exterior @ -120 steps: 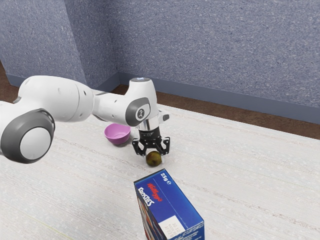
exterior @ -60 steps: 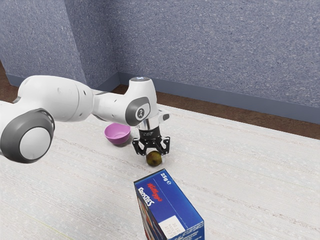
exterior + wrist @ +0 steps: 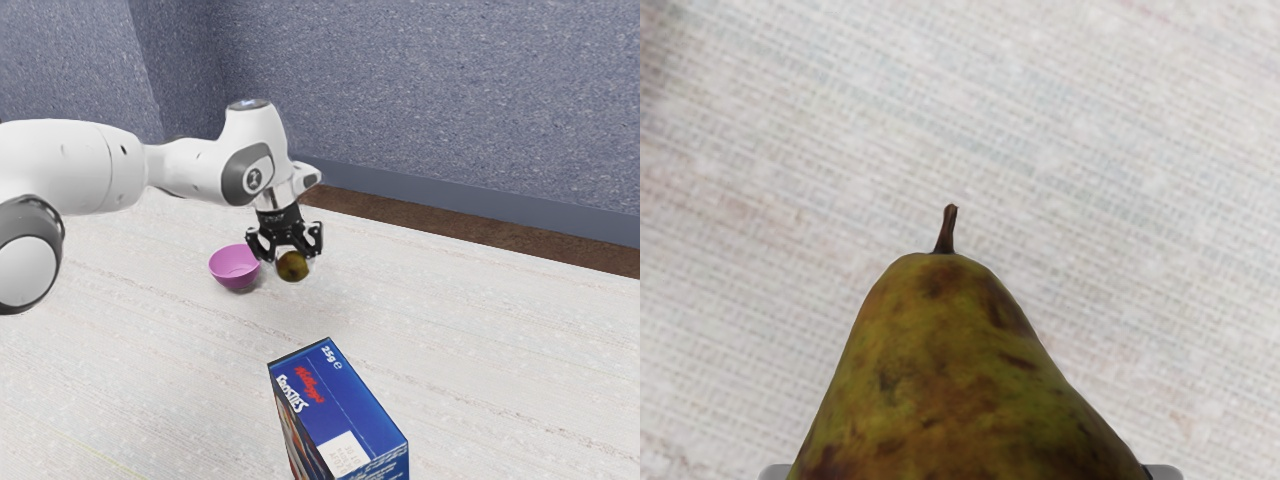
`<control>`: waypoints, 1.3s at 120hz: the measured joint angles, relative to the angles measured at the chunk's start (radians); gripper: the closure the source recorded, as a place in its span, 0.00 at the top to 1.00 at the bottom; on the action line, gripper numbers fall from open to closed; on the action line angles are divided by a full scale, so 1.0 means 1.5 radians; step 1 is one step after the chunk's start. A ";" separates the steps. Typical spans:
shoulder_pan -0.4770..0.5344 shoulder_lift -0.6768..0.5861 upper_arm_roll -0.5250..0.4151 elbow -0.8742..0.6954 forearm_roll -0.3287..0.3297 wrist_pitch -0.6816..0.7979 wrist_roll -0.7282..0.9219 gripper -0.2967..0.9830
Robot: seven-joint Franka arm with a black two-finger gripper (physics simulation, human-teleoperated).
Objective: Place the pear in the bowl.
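Black two-finger pincer [image 3: 290, 259] closed on the mottled green-brown pear [image 3: 950, 380], one finger each side, stem free. Pear hangs off the pale, woven-looking worktop [image 3: 480, 350], by my reading. Pink round bowl [image 3: 235, 272] near, toward the exterior view's left; blue cardboard cereal box [image 3: 345, 400] well apart.

Step in hand: the carry. I'd keep the underside above the rim, travel smoothly, since the tapered flesh could slip or swivel. Centre over the hollow, lower gently, then release slowly so it doesn't roll out.
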 joint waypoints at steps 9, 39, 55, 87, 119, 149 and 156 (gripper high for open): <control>0.032 -0.034 0.002 -0.032 0.007 -0.002 0.000 0.50; 0.132 -0.080 0.003 -0.082 0.013 -0.010 0.001 0.50; 0.162 -0.020 -0.001 -0.013 0.011 -0.013 0.003 0.51; 0.166 0.060 -0.014 0.070 0.008 -0.014 0.007 0.52; 0.158 0.012 -0.011 0.044 -0.009 -0.014 0.012 0.70; 0.136 -0.173 -0.008 -0.029 0.024 -0.080 0.040 0.75; 0.131 -0.200 -0.009 -0.028 0.036 -0.104 0.058 0.75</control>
